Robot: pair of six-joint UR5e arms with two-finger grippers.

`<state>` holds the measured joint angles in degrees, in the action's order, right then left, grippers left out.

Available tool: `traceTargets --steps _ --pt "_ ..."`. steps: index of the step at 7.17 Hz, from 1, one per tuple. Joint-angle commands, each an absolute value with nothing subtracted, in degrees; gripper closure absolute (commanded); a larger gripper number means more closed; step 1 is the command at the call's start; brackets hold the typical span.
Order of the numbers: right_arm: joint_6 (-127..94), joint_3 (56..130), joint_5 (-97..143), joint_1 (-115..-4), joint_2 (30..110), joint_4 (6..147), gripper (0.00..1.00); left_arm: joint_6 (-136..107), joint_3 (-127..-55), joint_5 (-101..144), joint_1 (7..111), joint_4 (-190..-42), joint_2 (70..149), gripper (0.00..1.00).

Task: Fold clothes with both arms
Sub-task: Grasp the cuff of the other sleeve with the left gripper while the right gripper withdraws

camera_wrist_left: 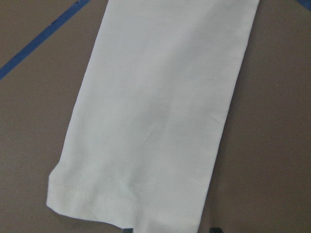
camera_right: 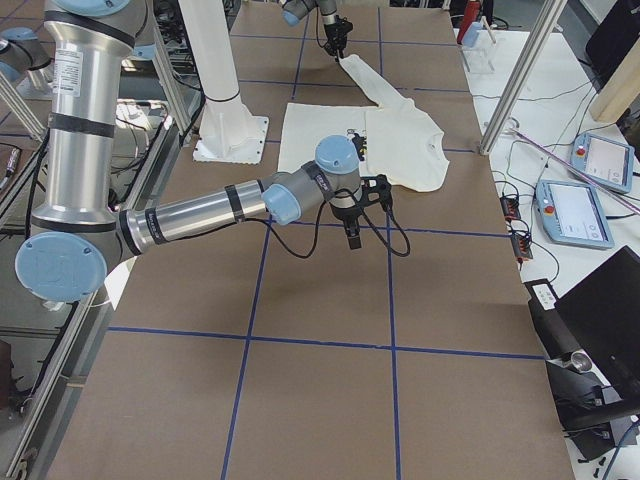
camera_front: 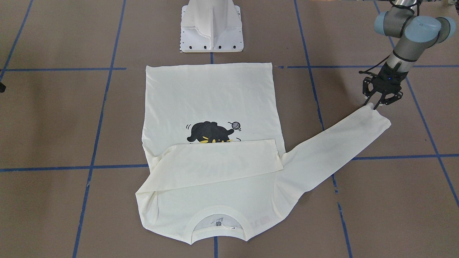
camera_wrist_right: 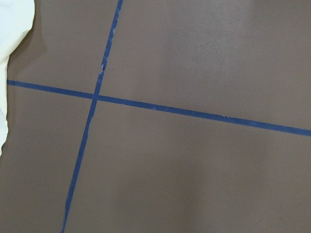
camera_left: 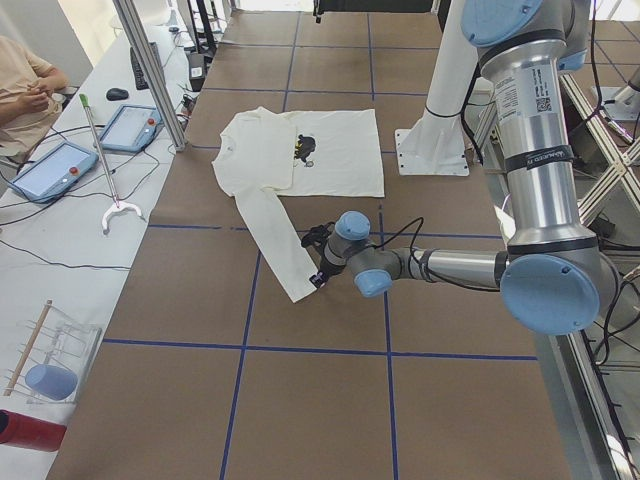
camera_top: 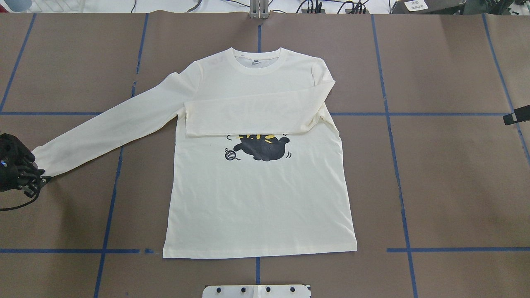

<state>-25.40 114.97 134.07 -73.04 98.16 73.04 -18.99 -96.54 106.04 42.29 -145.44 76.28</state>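
The cream long-sleeved T-shirt (camera_front: 211,100) lies flat on the brown table, cat print up. One sleeve (camera_top: 256,114) is folded across the chest, partly covering the print. The other sleeve (camera_front: 333,143) stretches out straight toward my left gripper (camera_front: 376,104). That gripper is closing right at the cuff (camera_wrist_left: 121,199), and its fingertips barely show at the bottom edge of the left wrist view. My right gripper (camera_right: 352,238) hovers over bare table beside the shirt's edge (camera_wrist_right: 12,29). Only a sliver of it (camera_top: 515,117) shows in the overhead view, so I cannot tell its state.
The white base pedestal (camera_front: 211,28) stands just behind the shirt's hem. Blue tape lines (camera_top: 397,114) grid the brown surface. A side bench with tablets (camera_left: 60,165) and a seated person (camera_left: 25,85) runs along the far side.
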Motion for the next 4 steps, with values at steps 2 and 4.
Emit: traceTargets --steps 2,4 --pt "-25.40 115.05 134.38 -73.04 98.09 73.04 0.00 -17.33 -97.82 104.24 43.67 -146.51 79.08 1.00" --pt "-25.40 115.05 134.56 -73.04 98.00 73.04 0.00 -14.68 -97.82 104.33 50.08 -144.33 86.36 1.00"
